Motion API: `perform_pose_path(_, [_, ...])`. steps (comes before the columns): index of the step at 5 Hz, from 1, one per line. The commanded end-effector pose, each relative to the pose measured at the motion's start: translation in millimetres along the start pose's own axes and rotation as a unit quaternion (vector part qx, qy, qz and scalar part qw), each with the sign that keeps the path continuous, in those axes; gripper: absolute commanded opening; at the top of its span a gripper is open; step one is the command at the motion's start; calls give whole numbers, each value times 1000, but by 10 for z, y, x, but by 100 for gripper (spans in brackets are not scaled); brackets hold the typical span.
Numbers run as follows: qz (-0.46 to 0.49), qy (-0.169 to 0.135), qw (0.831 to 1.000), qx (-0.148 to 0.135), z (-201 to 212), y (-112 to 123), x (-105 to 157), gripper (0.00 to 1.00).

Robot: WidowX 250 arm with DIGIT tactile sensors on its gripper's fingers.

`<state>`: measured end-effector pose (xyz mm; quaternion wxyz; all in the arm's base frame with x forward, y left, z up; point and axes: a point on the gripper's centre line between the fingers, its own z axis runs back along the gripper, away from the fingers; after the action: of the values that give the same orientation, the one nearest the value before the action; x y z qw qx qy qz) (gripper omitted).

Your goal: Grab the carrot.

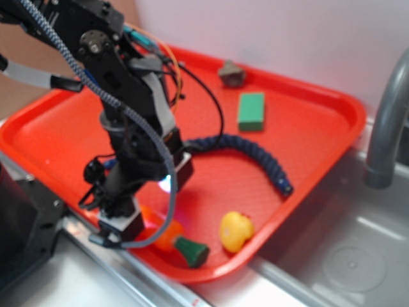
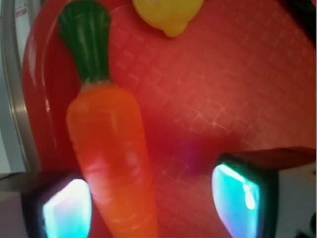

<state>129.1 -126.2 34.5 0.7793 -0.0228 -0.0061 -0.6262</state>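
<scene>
The carrot (image 2: 111, 148), glossy orange with a dark green stub top, lies on the red tray (image 2: 223, 89) at its front edge. In the exterior view the carrot (image 1: 176, 240) is partly hidden under the gripper (image 1: 131, 217). In the wrist view my gripper (image 2: 151, 208) is open and low over the tray. The carrot's narrow end lies between the jaws, close against the left fingertip (image 2: 67, 208). The right fingertip (image 2: 237, 201) stands well apart from it.
A yellow rubber duck (image 1: 235, 231) sits just right of the carrot's top. A dark blue rope (image 1: 255, 153), a green block (image 1: 251, 111) and a grey stone (image 1: 231, 74) lie farther back on the tray (image 1: 319, 128). A grey faucet pipe (image 1: 386, 128) stands at the right.
</scene>
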Motion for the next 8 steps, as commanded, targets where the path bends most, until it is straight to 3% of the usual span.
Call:
perform_pose_path(1, [-14,11,1000,-6,-152,176,-26,100])
perform_pose_path(3, [-9,26,999,-21,-265,306,-33,100])
perform_pose_path(4, [-46,36,998,-4,-261,287,-26,100])
perform_pose_path(5, [-82,29,996,8,-259,259,-9,0])
perform_pose_path(6, [-81,31,996,12,-215,245,-12,0])
perform_pose_path(7, [-42,34,999,-2,-79,176,-97,0])
perform_pose_path(8, [83,29,996,-30,422,-12,-395,0])
